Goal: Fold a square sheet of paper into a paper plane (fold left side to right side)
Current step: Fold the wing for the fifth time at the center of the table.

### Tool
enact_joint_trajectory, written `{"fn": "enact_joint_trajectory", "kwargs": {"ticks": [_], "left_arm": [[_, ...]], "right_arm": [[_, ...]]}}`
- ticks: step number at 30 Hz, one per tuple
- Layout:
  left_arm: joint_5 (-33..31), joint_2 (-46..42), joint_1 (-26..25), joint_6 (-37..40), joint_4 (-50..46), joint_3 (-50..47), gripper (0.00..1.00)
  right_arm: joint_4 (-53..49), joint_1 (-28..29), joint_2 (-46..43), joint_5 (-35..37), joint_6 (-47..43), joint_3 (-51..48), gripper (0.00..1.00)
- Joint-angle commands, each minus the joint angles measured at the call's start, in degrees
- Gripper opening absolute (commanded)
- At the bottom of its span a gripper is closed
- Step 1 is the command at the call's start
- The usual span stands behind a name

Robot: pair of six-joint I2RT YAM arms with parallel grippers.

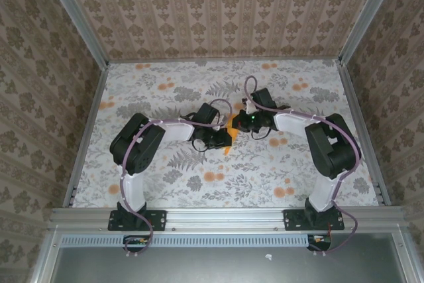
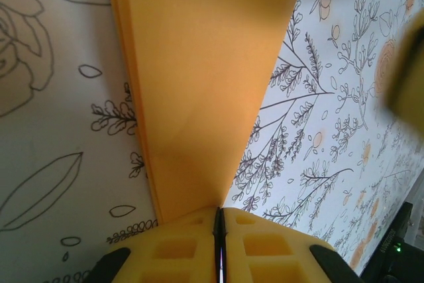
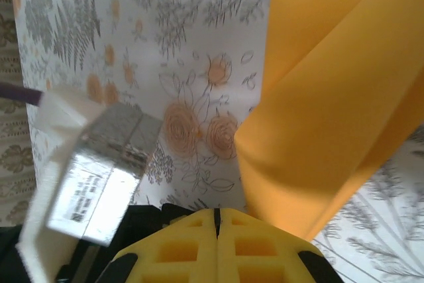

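The square sheet of paper is plain bright orange and partly folded, at the middle of the flowered cloth between the two arms. In the left wrist view the paper narrows to a point that runs into the seam of my left gripper, whose yellow pads are shut on it. My left gripper meets the sheet from the left. My right gripper is shut with nothing in its seam. The paper rises as creased flaps just past its right pad. My right gripper sits at the sheet's far right.
The grey-white flower-print cloth covers the table, with patterned walls on three sides. A silver-white block on the left arm is close to the left of my right gripper. A blurred yellow finger shows at the right edge of the left wrist view.
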Motion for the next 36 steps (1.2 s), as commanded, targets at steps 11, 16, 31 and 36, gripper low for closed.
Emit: {"fn": "enact_joint_trajectory", "kwargs": {"ticks": [11, 16, 31, 36], "left_arm": [[-2.46, 2.47, -0.86, 2.03, -6.11, -1.03, 0.11], [-2.49, 2.60, -0.87, 2.19, -6.51, -0.78, 0.11], [-2.57, 2.90, -0.91, 2.82, -7.61, -0.67, 0.11], [-2.46, 3.09, -0.84, 2.97, -7.84, -0.76, 0.11]], "right_arm": [[0.77, 1.07, 5.35, 1.04, -1.92, -1.04, 0.00], [-1.59, 0.90, 6.45, 2.95, -3.57, -0.12, 0.00], [-3.51, -1.42, 8.86, 5.54, -6.21, 2.21, 0.00], [-3.05, -2.63, 9.43, 5.71, -7.22, 3.14, 0.00]]}}
